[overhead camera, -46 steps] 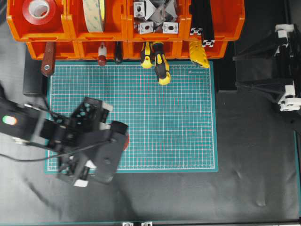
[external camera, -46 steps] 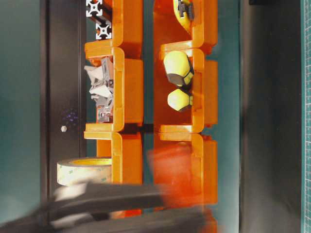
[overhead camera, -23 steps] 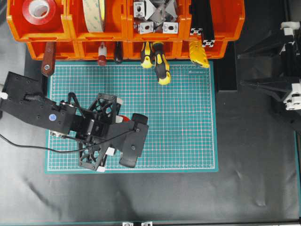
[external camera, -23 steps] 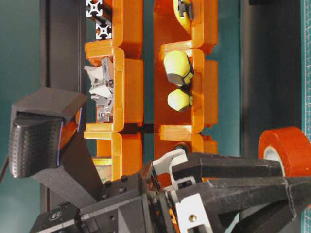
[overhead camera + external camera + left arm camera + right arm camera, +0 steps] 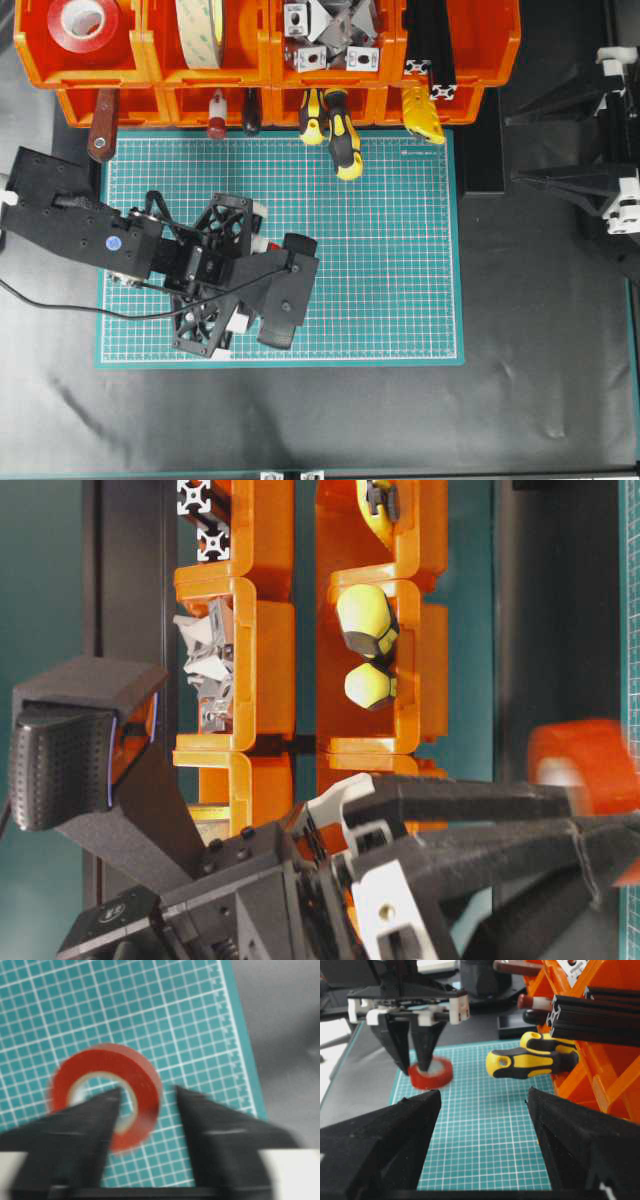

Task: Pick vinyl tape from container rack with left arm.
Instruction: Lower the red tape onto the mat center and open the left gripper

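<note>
The red vinyl tape (image 5: pixel 102 1062) is in the air above the green mat, just under my left gripper (image 5: pixel 147 1091), blurred in the wrist view. The left gripper is open. One finger (image 5: pixel 95 1115) points into the ring's hole and the other stands outside the rim, with a gap on both sides of the tape wall. From overhead only a sliver of the tape (image 5: pixel 262 243) shows beneath the left gripper (image 5: pixel 258 252). The right wrist view shows the tape (image 5: pixel 431 1074) in the air at the left fingertips (image 5: pixel 425 1055). The orange container rack (image 5: pixel 270 50) stands at the mat's far edge. My right gripper (image 5: pixel 507 150) is open and empty at the right.
Another red roll (image 5: pixel 82 22) sits in the rack's top left bin, beside a cream roll (image 5: pixel 200 30). Yellow-and-black screwdriver handles (image 5: pixel 340 135) stick out of the lower bins over the green mat (image 5: pixel 400 280). A black cable (image 5: pixel 60 315) trails from the left arm.
The left arm came down lower over the mat with the tape. Its jaws have now opened, and the tape has dropped out of the grip.
</note>
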You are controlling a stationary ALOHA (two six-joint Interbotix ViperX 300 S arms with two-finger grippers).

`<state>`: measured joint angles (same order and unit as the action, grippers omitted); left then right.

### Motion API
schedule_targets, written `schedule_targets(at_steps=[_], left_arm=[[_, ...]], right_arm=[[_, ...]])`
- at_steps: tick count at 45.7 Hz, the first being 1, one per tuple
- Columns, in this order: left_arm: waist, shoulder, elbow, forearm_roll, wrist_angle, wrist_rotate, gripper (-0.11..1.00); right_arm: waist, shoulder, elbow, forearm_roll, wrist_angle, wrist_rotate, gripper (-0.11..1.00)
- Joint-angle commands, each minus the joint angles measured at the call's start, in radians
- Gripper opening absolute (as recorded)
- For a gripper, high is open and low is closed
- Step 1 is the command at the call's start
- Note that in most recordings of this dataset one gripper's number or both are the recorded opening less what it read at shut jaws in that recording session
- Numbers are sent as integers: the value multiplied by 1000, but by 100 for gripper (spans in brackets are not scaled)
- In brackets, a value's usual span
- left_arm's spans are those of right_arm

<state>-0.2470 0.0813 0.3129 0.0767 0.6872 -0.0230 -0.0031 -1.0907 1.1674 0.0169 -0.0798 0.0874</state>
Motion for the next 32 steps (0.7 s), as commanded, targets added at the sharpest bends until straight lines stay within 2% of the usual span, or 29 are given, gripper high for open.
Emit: schedule_targets(at_steps=[1,6,9,32], left_arm=[[6,-15,-23,2,-6,0,53],[8,-15,-25,2,-8,-3,82],[11,-15,-25,2,-8,-11,90],[11,-17,-25,2,-8,-32,91]], right_arm=[[0,8,-32,-2,-3,0,70],[2,6,-32,0,-2,0,70],[3,6,-32,-2,-3,0,70],[5,6,-34,-2,-3,0,70]])
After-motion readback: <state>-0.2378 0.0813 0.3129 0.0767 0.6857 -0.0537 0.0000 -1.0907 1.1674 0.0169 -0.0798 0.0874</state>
